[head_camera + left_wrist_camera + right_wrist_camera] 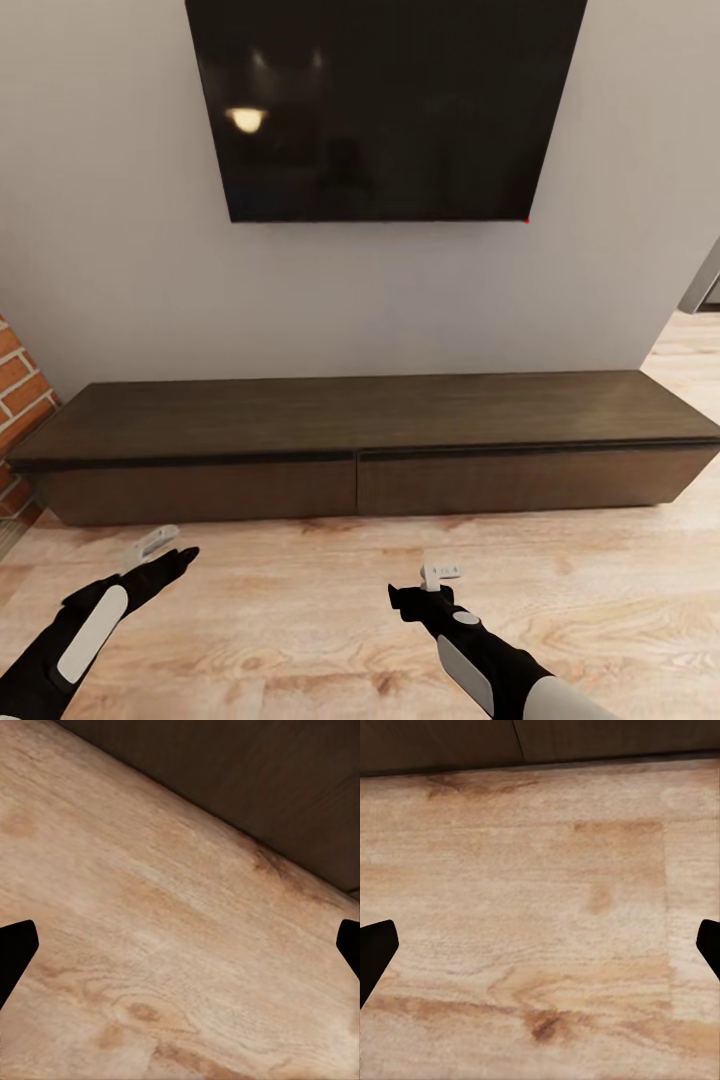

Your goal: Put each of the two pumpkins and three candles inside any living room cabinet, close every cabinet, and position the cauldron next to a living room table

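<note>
- We face one long, low dark-brown wood cabinet (360, 440) standing against a pale grey wall (120, 250), its flat top bare and its two handleless drawer fronts both shut, meeting at a single seam near the middle.
- One large black flat screen (385, 105) hangs on the wall above the cabinet, with one soft lamp reflection glowing in its upper left part.
- One strip of red brick (18, 400) shows at the left edge, just beside the cabinet's left end.
- The light wood-plank floor (330, 600) runs in front of the cabinet, and our two black-and-white arms reach out low over it.
- Our left gripper (160, 548) hovers over the floor in front of the left drawer front, well short of touching it; in the left wrist view its two dark fingertips (15, 949) sit far apart at the frame's edges, jaws spread, nothing between them but floor and the cabinet's dark base.
- Our right gripper (440, 578) hangs over the floor in front of the right drawer front; the right wrist view shows its two fingertips (375, 949) likewise wide apart and empty, the cabinet's base beyond.
</note>
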Available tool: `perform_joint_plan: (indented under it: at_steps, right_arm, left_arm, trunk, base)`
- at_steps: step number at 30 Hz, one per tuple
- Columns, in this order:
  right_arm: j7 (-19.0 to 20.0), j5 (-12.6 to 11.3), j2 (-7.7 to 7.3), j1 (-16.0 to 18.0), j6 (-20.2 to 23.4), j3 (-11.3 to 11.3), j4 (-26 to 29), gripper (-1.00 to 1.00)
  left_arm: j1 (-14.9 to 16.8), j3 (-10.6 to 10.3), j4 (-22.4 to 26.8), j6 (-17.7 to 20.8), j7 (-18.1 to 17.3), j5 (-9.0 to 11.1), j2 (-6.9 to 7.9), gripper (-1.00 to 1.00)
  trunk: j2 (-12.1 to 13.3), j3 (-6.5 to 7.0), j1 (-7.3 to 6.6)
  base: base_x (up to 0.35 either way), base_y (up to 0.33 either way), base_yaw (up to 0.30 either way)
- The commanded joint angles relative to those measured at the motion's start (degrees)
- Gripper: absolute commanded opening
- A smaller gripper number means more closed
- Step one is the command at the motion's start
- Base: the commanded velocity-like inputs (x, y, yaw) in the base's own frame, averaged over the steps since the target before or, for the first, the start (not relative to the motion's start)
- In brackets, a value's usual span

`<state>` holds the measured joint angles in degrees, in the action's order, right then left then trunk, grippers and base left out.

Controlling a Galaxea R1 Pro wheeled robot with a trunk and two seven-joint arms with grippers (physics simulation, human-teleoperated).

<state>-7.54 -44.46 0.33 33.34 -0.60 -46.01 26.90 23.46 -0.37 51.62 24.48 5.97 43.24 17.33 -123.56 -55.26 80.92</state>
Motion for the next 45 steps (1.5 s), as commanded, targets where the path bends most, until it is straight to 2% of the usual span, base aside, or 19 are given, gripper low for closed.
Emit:
perform_joint_plan:
  at_steps: [1,9,12,15,16,17,18,19,23,26,29,32,36,37,39,40,42,44,45]
  right_arm:
    - [-0.46,-0.45,-0.08,0.07,-0.08,-0.48,0.09,1.0]
    - [-0.55,-0.97,-0.93,0.0,1.09,-0.48,8.14,1.0]
    - [-0.68,-1.5,-3.04,-0.43,3.33,-0.48,13.98,1.0]
    - [-0.83,-2.76,-6.3,-1.43,6.13,-0.44,21.78,1.0]
    - [-0.85,-4.33,-8.0,-1.72,6.93,-0.41,25.29,1.0]
    - [-0.95,-7.86,-11.06,-1.97,7.97,-0.4,30.74,1.0]
    - [-1.03,-9.26,-12.11,-2.02,8.29,-0.4,32.57,1.0]
    - [-1.25,-12.11,-14.18,-2.09,8.8,-0.37,36.1,1.0]
    - [-2.51,-19.86,-19.42,-2.19,9.56,-0.25,46.2,1.0]
    - [-3.53,-23.61,-22.66,-2.21,9.72,0.58,52.24,1.0]
    - [-4.25,-27.98,-27.15,-2.22,9.82,4.14,58.69,1.0]
    - [-4.3,-31.41,-29.41,-2.22,9.91,6.75,60.77,1.0]
    - [-4.22,-34.04,-30.36,-2.23,9.93,8.1,61.61,1.0]
    - [-4.19,-34.42,-30.43,-2.23,10.04,8.27,61.7,1.0]
    - [-4.17,-35.63,-30.51,-2.23,10.7,8.48,61.75,1.0]
    - [-4.16,-36.87,-30.54,-2.23,11.27,8.56,61.78,1.0]
    - [-4.15,-38.34,-30.55,-2.23,11.75,8.58,61.82,1.0]
    - [-4.09,-39.37,-30.56,-2.23,12.41,8.57,61.81,1.0]
    - [-3.96,-39.7,-30.56,-2.23,13.1,8.57,61.8,1.0]
  left_arm:
    - [0.01,-0.08,0.19,0.22,0.43,0.56,-0.02,1.0]
    - [0.01,-0.07,0.61,0.05,0.36,0.03,0.17,1.0]
    - [0.01,-0.05,0.6,0.04,0.23,0.07,0.12,1.0]
    - [0.01,0.14,0.59,0.04,-0.46,0.19,0.09,1.0]
    - [0.01,0.27,0.59,0.04,-0.98,0.22,0.09,1.0]
    - [0.01,0.48,0.53,0.07,-1.97,0.35,0.1,1.0]
    - [0.01,0.53,0.5,0.08,-2.33,0.42,0.11,1.0]
    - [0.01,0.63,0.39,0.1,-3.04,0.55,0.13,1.0]
    - [0.01,0.81,0.13,0.15,-4.66,0.77,0.16,1.0]
    - [0.01,0.9,-0.02,0.23,-5.07,0.88,0.16,1.0]
    - [0.01,0.99,-0.12,0.41,-5.28,1.08,0.21,1.0]
    - [0.01,1.31,0.21,0.81,-5.29,1.68,0.24,1.0]
    - [0.06,2.48,0.5,2.21,-5.32,3.25,0.25,1.0]
    - [0.13,3.17,0.8,3.48,-5.33,4.13,0.44,1.0]
    - [0.21,6.25,2.86,8.13,-5.3,7.29,1.45,1.0]
    - [0.24,9.79,4.23,12.25,-5.28,10.39,2.18,1.0]
    - [0.26,15.46,5.34,16.85,-5.27,14.62,3.04,1.0]
    - [0.27,20.44,5.64,19.93,-5.27,17.75,3.47,1.0]
    - [0.27,21.52,5.6,20.49,-5.28,18.38,3.5,1.0]
  trunk:
    - [-0.44,-0.24,0.22]
    - [-3.65,-1.67,1.97]
    - [-4.85,-2.21,2.63]
    - [-6.05,-2.75,3.29]
    - [-6.46,-2.93,3.51]
    - [-6.86,-3.11,3.73]
    - [-7.26,-3.29,3.95]
    - [-7.66,-3.47,4.17]
    - [-9.26,-4.18,5.05]
    - [-10.47,-4.72,5.71]
    - [-11.67,-5.26,6.37]
    - [-12.87,-5.8,7.03]
    - [-14.48,-6.52,7.9]
    - [-14.88,-6.7,8.12]
    - [-15.68,-7.06,8.56]
    - [-16.08,-7.24,8.78]
    - [-16.88,-7.6,9.22]
    - [-17.68,-7.95,9.66]
    - [-18.09,-8.13,9.88]
  base:
    - [0.0,0.0,0.0]
    - [0.0,0.0,0.0]
    - [0.0,0.0,0.0]
    - [0.0,0.0,0.0]
    - [0.0,0.0,0.0]
    - [0.0,0.0,0.0]
    - [0.0,0.0,0.0]
    - [0.0,0.0,0.0]
    - [0.0,0.0,0.0]
    - [0.0,0.0,0.0]
    - [0.0,0.0,0.0]
    - [0.0,0.0,0.0]
    - [0.0,0.0,0.0]
    - [0.0,0.0,0.0]
    - [0.0,0.0,0.0]
    - [0.0,0.0,0.0]
    - [0.0,0.0,0.0]
    - [0.0,0.0,0.0]
    - [0.0,0.0,0.0]
